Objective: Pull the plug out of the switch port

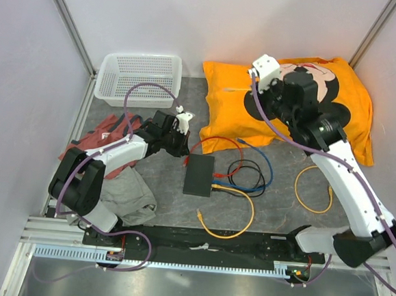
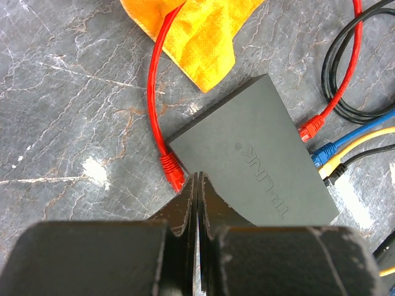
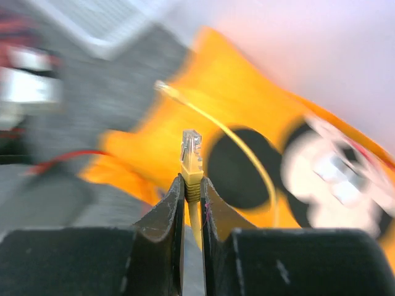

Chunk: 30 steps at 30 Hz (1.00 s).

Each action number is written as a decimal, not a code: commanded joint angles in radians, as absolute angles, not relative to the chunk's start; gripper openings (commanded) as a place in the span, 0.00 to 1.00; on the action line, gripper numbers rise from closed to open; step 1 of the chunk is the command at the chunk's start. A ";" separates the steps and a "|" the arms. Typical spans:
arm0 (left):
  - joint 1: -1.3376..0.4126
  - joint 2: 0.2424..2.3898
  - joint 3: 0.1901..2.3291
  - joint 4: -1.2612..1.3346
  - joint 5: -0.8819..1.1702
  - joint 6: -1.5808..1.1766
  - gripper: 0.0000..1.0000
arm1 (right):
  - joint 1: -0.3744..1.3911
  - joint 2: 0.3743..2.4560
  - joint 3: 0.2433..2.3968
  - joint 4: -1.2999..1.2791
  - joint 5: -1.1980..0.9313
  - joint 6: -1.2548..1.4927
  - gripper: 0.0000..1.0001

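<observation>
Rearing high beyond the switch [image 1: 199,175], the right gripper [image 3: 192,184] pinches a yellow plug [image 3: 191,154] upright; the left gripper [image 2: 196,179], jaws pressed together, stoops low at the switch's edge beside a red plug [image 2: 173,169].

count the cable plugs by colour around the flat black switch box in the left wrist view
red plastic plugs: 2, one at the port side of the flat matte black switch, one loose by its opposite side
blue plastic plug: 1
yellow plastic plug: 1
black plastic plug: 1
total: 5
</observation>
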<state>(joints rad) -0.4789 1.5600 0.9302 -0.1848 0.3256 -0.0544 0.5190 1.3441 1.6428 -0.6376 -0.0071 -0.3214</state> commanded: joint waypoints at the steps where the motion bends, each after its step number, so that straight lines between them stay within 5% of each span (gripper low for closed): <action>1: -0.477 1.563 0.943 -0.156 0.377 -0.066 0.02 | 0.407 1.223 1.462 -0.416 0.463 -0.347 0.00; 5: -0.477 1.585 0.950 -0.153 0.405 -0.089 0.02 | 0.244 1.155 1.321 -0.457 0.520 -0.356 0.00; 14: -0.477 1.643 0.992 -0.150 0.431 -0.113 0.02 | 0.229 0.977 0.999 -0.714 0.508 -0.422 0.00; 22: -0.477 1.621 0.982 -0.169 0.446 -0.123 0.02 | 0.227 0.926 0.631 -0.664 0.479 -0.563 0.00; 30: -0.479 1.603 0.942 -0.166 0.449 -0.121 0.02 | 0.229 0.957 0.542 -0.615 0.474 -0.621 0.00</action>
